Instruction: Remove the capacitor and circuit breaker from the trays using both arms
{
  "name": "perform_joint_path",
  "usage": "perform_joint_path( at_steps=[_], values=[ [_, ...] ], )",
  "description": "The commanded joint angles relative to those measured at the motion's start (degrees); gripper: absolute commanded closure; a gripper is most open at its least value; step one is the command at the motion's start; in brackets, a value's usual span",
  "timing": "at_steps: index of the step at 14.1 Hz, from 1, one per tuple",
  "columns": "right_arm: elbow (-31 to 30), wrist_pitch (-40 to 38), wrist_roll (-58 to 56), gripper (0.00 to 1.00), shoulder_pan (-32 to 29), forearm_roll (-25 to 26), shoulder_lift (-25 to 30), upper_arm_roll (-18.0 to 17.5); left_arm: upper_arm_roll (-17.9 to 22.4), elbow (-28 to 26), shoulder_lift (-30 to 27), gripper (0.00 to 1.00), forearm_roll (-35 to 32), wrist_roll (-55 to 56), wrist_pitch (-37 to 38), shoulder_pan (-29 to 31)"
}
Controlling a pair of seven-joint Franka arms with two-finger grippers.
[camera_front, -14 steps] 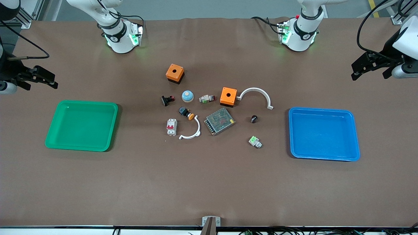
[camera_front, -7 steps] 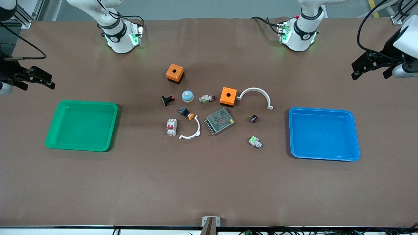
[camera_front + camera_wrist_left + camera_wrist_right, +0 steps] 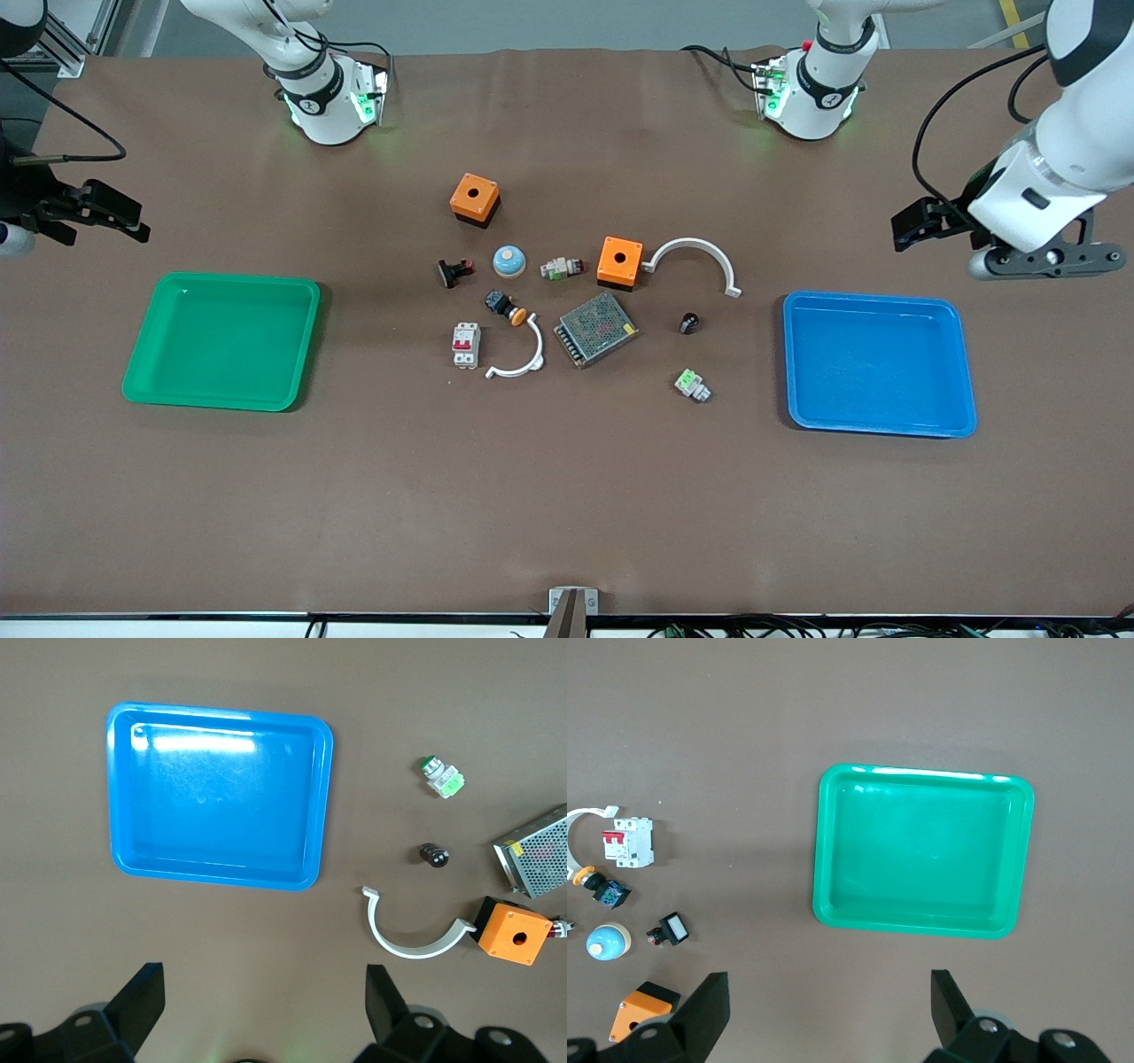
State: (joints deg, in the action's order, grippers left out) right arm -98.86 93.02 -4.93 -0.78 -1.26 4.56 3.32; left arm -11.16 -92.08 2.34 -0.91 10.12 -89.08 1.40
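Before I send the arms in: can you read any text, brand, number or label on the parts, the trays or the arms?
No text is readable anywhere.
breaker: no markings legible on its face.
capacitor: too small to show print.
green tray and blue tray: plain, no labels.
Arm bases: dark ring emblems, unreadable.

Brown-covered table, evenly lit.
Grey floor strip along the top edge, metal frame rails at both top corners, cables under the near edge.
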Motion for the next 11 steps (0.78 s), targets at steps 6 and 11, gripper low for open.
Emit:
perform_joint_path(
  at_steps=[6, 11],
  values=[
    [-1.69, 0.76, 0.54, 0.0, -0.89, -0.24, 1.77, -0.68, -0.09, 4.45, -3.83, 0.0, -0.24, -0.19, 0.66, 0.71],
    [-1.78, 0.76, 1.06, 0.0, -0.89, -0.24, 1.86, -0.68, 0.08, 7.09, -4.01, 0.0, -3.66, -0.81, 1.1, 0.88]
  ],
)
